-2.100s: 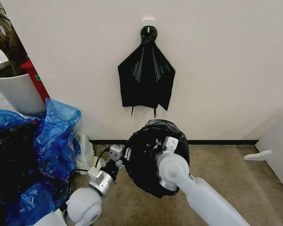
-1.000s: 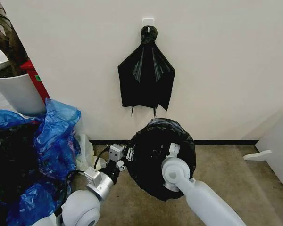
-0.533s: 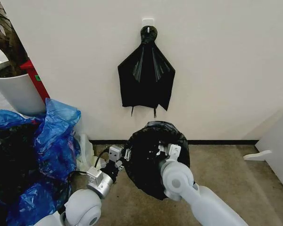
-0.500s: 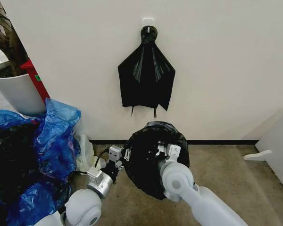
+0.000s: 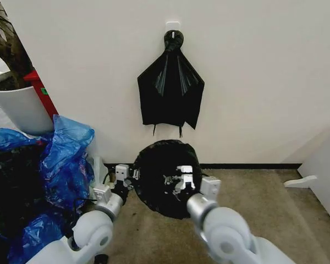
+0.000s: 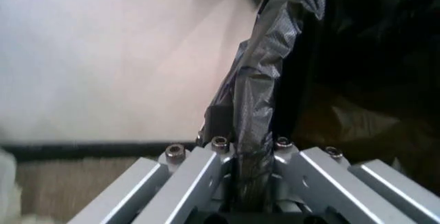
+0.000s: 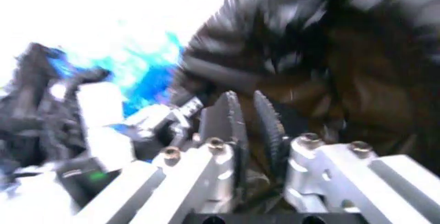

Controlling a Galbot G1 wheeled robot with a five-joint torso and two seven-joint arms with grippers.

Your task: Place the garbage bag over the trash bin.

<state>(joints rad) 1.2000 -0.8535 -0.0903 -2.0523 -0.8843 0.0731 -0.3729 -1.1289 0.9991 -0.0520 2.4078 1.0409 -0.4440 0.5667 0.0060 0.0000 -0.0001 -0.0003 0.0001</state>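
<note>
I held the garbage bag (image 5: 160, 176) by its edge with my left gripper only, low in front of me at the foot of the wall (image 5: 264, 82), its open mouth turned toward my head camera. My left gripper (image 5: 125, 175) sat at the bag's nine o'clock edge, its fingers closed on a twisted fold of the black film (the left wrist view showed the plastic pinched right between them (image 6: 253, 147)). My right gripper (image 5: 179, 179) reached into the mouth near its centre; the two toothed fingers (image 7: 227, 121) stood slightly apart with nothing held between them.

As for progress, I judged the opening-out largely done: the mouth formed a wide, round ring. I could not make out the trash bin; if it stood under the bag, the black plastic covered it, so I couldn't tell whether the rim was already wrapped. Seating the film over the rim and letting go looked to be what remained.

At ten o'clock from the bag lay blue plastic bags (image 5: 60, 159); a black bundle (image 5: 170, 88) hung on the wall at twelve o'clock.
</note>
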